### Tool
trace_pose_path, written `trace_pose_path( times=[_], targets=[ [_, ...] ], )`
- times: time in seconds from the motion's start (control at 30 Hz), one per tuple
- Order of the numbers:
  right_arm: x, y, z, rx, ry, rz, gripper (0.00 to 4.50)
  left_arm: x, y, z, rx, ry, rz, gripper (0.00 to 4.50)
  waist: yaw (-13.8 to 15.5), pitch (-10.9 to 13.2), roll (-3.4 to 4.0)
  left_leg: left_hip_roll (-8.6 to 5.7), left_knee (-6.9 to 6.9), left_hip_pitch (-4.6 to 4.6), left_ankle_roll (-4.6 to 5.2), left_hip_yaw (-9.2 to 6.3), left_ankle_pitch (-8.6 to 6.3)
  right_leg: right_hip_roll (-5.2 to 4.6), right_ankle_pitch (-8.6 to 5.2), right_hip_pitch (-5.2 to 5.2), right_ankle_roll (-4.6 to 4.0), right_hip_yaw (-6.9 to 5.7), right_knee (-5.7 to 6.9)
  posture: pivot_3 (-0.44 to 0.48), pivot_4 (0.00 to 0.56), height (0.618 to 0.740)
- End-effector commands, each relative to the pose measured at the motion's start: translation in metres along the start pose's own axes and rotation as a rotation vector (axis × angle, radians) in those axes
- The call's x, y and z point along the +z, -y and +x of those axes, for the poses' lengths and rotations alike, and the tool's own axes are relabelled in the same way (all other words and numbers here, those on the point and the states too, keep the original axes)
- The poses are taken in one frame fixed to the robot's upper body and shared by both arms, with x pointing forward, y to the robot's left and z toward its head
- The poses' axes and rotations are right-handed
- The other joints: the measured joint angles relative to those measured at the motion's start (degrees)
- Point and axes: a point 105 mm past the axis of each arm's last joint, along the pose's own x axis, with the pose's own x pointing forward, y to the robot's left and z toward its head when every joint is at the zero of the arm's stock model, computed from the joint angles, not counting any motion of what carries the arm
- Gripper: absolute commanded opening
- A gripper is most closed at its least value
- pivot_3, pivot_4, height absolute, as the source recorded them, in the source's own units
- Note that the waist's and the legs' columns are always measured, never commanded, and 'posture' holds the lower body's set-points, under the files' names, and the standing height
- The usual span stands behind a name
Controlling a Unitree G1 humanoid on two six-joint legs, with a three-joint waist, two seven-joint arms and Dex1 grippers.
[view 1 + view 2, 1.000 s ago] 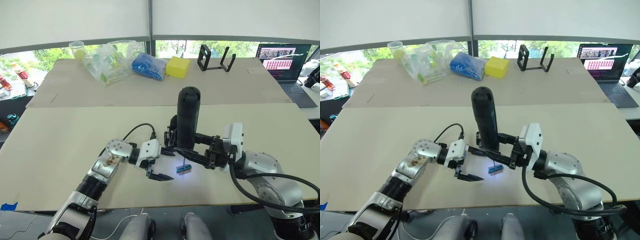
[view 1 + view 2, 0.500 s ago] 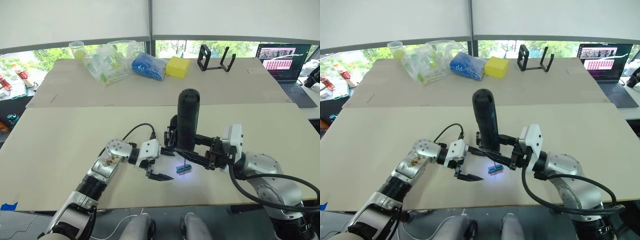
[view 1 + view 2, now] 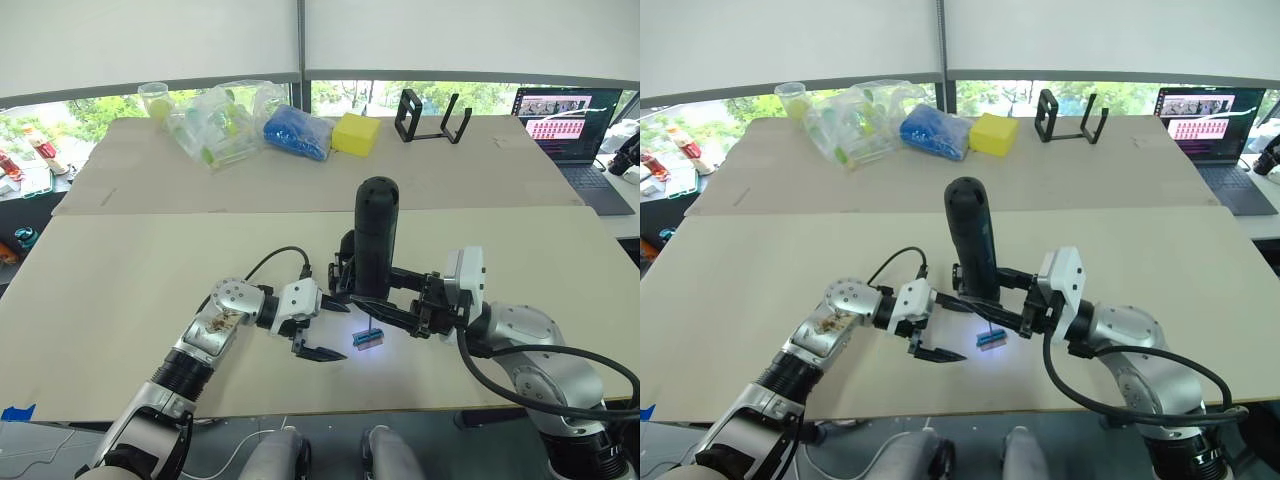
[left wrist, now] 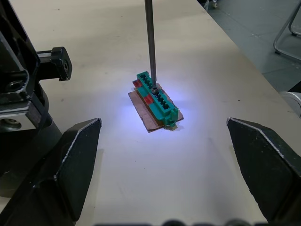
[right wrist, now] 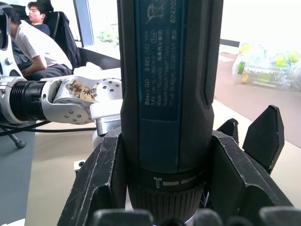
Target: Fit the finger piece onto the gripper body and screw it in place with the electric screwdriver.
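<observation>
My right gripper (image 3: 378,298) is shut on the electric screwdriver (image 3: 376,235), a thick black cylinder held upright near the table's front middle. Its thin bit (image 4: 149,42) points down onto a small green-and-brown block (image 4: 156,100) lit by a bluish glow. My left gripper (image 3: 344,331) stands open, its fingers either side of that block and not touching it. A chunky black piece with a pointed tip, apparently the gripper body (image 3: 344,268), stands just behind the screwdriver. The finger piece is in view.
On the back table lie clear plastic bags (image 3: 215,120), a blue bag (image 3: 296,132), a yellow block (image 3: 355,133), a black stand (image 3: 432,116) and a laptop (image 3: 570,125) at the far right. A seated person (image 5: 35,40) shows in the right wrist view.
</observation>
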Motion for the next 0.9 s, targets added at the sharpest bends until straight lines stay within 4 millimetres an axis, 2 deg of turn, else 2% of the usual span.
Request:
trace_pose_path(
  times=[0.03, 0.9],
  targets=[
    [0.0155, 0.0008, 0.0003, 0.007, 0.050, -0.064, 1.91, 0.0079, -0.0036, -0.0025, 0.010, 0.012, 0.034, 4.50, 0.00, 0.00, 0.00, 0.00, 0.00, 0.00, 0.00, 0.00, 0.00, 0.00, 0.00, 0.00, 0.00, 0.00, 0.00, 0.000, 0.150, 0.740],
    [0.0103, -0.0001, 0.0000, 0.017, 0.035, -0.059, 1.91, 0.0070, -0.0016, -0.0019, 0.010, 0.012, 0.032, 4.50, 0.00, 0.00, 0.00, 0.00, 0.00, 0.00, 0.00, 0.00, 0.00, 0.00, 0.00, 0.00, 0.00, 0.00, 0.00, 0.000, 0.150, 0.740]
  ],
)
